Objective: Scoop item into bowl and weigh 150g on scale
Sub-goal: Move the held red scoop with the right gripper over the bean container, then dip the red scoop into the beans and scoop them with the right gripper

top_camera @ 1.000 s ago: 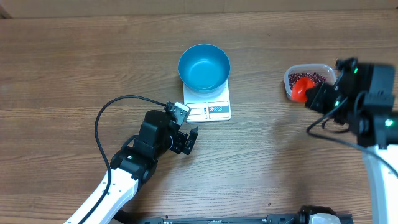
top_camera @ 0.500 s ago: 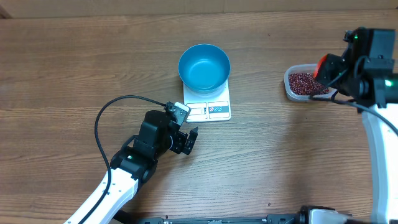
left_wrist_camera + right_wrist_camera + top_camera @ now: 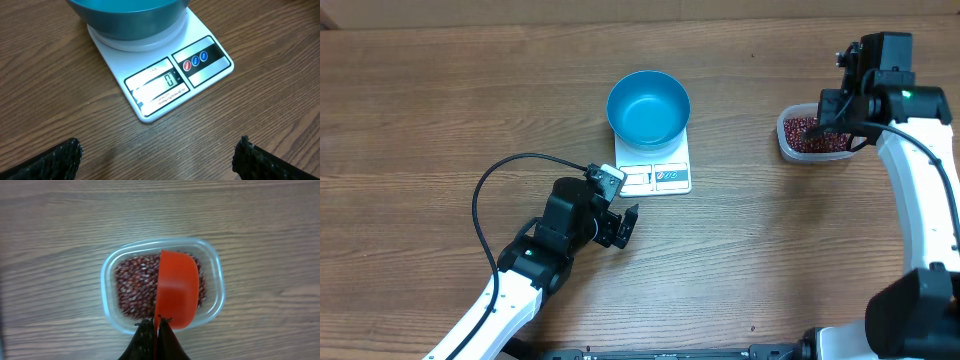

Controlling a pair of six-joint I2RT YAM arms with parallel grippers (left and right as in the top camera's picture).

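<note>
The blue bowl (image 3: 649, 106) stands on the white scale (image 3: 655, 178); in the left wrist view the bowl (image 3: 127, 15) looks empty and the scale (image 3: 160, 85) shows 0. My left gripper (image 3: 625, 225) hangs open above the table just in front of the scale, its fingers (image 3: 60, 160) wide apart with nothing between them. The dark red-brown beans (image 3: 132, 285) fill a clear tub (image 3: 107, 275) at the right. My right gripper (image 3: 156, 322) is shut on the handle of an orange-red scoop (image 3: 177, 292), held edge-on over the beans. Overhead, the right gripper (image 3: 832, 118) hides the scoop.
The left arm's black cable (image 3: 485, 190) loops over the table left of the scale. The right arm (image 3: 920, 200) runs along the right edge from the near side. Bare wood lies between the scale and the tub (image 3: 785, 145).
My right arm has swung from the tub's near side to its far right, carrying the scoop over the beans, where it is hidden overhead. The left arm has not moved.
</note>
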